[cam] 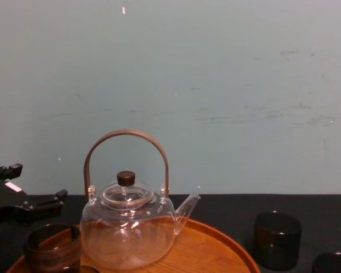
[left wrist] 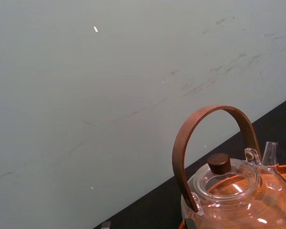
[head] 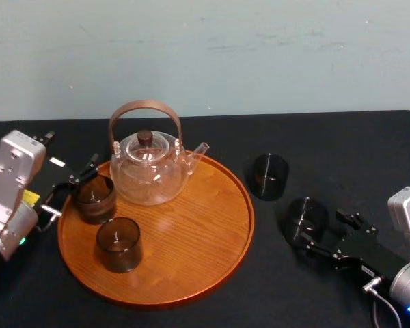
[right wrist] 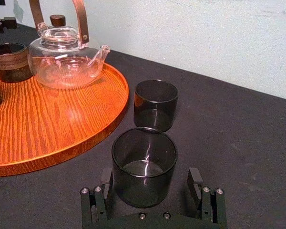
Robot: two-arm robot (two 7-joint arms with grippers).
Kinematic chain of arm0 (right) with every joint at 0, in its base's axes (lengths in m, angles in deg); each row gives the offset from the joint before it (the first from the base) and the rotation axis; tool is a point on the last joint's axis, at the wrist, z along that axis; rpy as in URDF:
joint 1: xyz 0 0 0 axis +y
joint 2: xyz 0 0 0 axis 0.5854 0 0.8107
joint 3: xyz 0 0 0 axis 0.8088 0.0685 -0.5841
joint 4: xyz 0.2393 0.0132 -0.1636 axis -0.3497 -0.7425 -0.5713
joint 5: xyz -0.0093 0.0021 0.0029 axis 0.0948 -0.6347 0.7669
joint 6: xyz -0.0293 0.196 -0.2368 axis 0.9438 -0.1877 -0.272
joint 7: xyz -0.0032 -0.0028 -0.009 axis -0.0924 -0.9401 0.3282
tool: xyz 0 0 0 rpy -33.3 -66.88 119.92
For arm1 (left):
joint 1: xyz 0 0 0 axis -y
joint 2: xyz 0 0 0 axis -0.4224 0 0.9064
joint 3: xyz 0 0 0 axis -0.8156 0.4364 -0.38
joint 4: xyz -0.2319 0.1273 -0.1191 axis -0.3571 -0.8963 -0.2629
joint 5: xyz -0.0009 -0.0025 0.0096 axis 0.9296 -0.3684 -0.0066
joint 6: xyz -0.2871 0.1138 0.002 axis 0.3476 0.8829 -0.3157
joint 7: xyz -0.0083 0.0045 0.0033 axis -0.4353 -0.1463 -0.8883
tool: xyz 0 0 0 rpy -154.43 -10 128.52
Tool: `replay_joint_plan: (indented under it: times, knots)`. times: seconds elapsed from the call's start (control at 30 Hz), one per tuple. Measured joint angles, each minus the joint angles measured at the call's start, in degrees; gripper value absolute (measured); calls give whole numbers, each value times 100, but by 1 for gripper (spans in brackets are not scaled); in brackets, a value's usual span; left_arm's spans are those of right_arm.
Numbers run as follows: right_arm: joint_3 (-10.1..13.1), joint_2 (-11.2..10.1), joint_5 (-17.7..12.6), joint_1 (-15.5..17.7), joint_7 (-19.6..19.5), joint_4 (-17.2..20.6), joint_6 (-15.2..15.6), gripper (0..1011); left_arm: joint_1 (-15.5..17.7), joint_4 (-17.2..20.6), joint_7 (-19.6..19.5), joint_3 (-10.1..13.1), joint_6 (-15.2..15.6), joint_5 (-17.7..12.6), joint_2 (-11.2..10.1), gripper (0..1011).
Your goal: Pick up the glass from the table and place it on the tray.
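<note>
The right gripper (right wrist: 150, 175) is open, with one finger on each side of the dark glass (right wrist: 144, 164) and clear of its wall. The glass stands upright on the black tabletop (head: 342, 157), just right of the tray (head: 198, 239). The left gripper (head: 72, 188), at the tray's left rim, appears open.

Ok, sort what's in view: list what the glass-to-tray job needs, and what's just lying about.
In the job: near table glass, inside the open right gripper; tray.
Lying about: teapot; far table glass; rear tray glass, by the open left gripper; front tray glass.
</note>
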Motion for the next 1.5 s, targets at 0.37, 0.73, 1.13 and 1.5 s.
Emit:
replay_joint_plan:
  times: [0.37, 0.73, 1.13, 1.5]
  knots:
    - [-31, 202, 152, -210, 215, -225, 58, 1002, 0, 0, 0, 0, 0, 0, 0, 1001]
    - [-92, 496, 310, -588, 440, -654, 112, 1002, 0, 0, 0, 0, 0, 0, 0, 1001]
    - [-107, 750, 433, -881, 700, -1097, 0, 1002, 0, 0, 0, 0, 0, 0, 0, 1001]
    - [-109, 757, 438, -890, 718, -1110, -28, 978, 0, 0, 0, 0, 0, 0, 0, 1001]
